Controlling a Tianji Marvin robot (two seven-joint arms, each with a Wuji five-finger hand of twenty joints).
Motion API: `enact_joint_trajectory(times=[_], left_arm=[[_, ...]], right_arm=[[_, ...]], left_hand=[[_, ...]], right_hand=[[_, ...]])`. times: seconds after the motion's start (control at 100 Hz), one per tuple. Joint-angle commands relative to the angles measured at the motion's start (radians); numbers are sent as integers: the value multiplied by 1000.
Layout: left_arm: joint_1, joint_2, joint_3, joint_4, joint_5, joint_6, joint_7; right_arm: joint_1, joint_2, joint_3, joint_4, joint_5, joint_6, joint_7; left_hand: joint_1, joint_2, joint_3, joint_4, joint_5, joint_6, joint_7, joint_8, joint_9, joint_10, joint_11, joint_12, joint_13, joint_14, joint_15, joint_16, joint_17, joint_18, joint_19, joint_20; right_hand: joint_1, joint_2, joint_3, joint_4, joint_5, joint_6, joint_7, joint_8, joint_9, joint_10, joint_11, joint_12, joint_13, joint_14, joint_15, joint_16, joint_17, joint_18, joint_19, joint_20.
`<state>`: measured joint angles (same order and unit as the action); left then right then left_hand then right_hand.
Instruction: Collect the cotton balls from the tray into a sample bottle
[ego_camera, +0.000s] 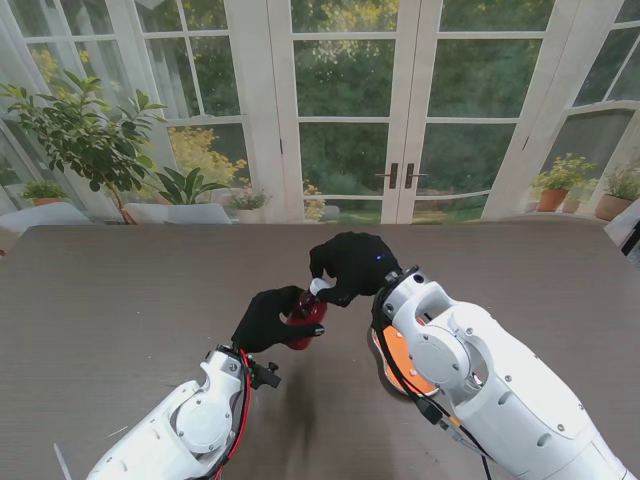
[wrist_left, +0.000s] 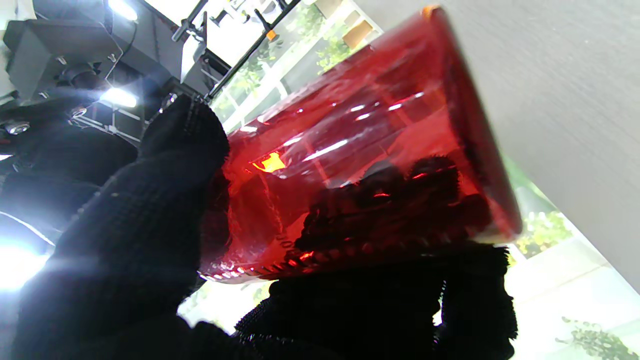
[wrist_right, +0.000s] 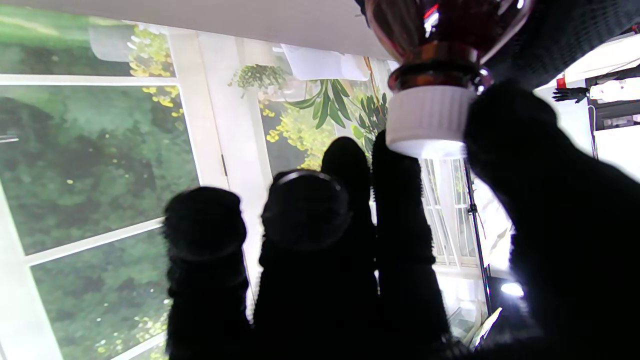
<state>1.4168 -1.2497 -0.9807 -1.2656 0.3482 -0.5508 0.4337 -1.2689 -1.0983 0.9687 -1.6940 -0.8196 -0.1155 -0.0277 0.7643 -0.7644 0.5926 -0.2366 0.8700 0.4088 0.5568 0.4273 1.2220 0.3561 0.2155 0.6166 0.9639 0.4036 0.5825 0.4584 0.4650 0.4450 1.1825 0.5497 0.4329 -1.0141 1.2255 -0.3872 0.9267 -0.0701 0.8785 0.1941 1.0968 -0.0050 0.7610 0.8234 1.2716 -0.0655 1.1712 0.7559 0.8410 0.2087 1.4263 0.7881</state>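
- The brown table (ego_camera: 110, 300) fills the stand view, with glass doors (ego_camera: 400, 110) and potted plants (ego_camera: 85, 135) past its far edge.
- Left hand (ego_camera: 268, 318) is wrapped round the red sample bottle (ego_camera: 305, 311), held up over the middle of the table.
- Right hand (ego_camera: 352, 264) pinches the white cap (wrist_right: 427, 120); the right wrist cam shows that up close.
- Left wrist cam shows the bottle's body (wrist_left: 360, 165) with fingers (wrist_left: 150, 210) clamped on it; can't tell what's inside.
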Motion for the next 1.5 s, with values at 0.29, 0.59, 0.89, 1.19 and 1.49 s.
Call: enact_joint_trajectory(times=[0.29,0.59,0.89,1.19,1.49], left_arm=[[2,-1,-5,-18,-5,10,-23],[3,0,-6,-21,-7,14,-25],[4,1,-5,-24,-9,15,-31],[5,2,-5,-26,-9,14,-33],[5,2,-4,-27,-12,15,-36]], right_arm=[[-5,-8,-10,6,13,-45,-13],[-9,-5,-2,4,6,-52,-7],[-28,7,35,-61,-46,54,56],[-9,16,8,-62,-104,104,104],[1,13,-3,-46,-90,67,84]], left_hand=[[240,175,238,62,145,-218,242,50,105,-121,110,34,39,5,25,23,4,-33,21,8],[241,181,232,63,144,-217,241,51,103,-124,111,34,38,5,25,23,3,-33,20,8],[244,184,225,64,144,-214,241,51,104,-123,112,33,38,6,25,24,1,-33,19,8],[244,183,225,65,145,-214,242,52,104,-120,113,32,39,9,25,24,-1,-32,18,8],[243,184,226,64,144,-212,242,53,102,-120,113,31,37,7,24,24,0,-33,18,9]], right_hand=[[152,-216,161,-9,44,-1,-96,102,-18,-31,-34,24,53,-74,11,7,26,-74,26,-18],[-14,-218,181,164,-179,-5,-257,225,-144,-38,-6,-49,53,-89,-24,-2,15,-99,14,-9],[-355,211,-60,159,-146,14,-244,193,-148,19,7,-61,49,-12,-11,9,-34,-45,36,42],[-371,330,-192,187,38,-5,-209,222,-82,18,15,-34,51,-21,63,30,0,-37,64,52],[-195,231,-62,94,148,-70,-107,175,8,-17,29,-10,51,-41,140,42,34,-26,85,38]])
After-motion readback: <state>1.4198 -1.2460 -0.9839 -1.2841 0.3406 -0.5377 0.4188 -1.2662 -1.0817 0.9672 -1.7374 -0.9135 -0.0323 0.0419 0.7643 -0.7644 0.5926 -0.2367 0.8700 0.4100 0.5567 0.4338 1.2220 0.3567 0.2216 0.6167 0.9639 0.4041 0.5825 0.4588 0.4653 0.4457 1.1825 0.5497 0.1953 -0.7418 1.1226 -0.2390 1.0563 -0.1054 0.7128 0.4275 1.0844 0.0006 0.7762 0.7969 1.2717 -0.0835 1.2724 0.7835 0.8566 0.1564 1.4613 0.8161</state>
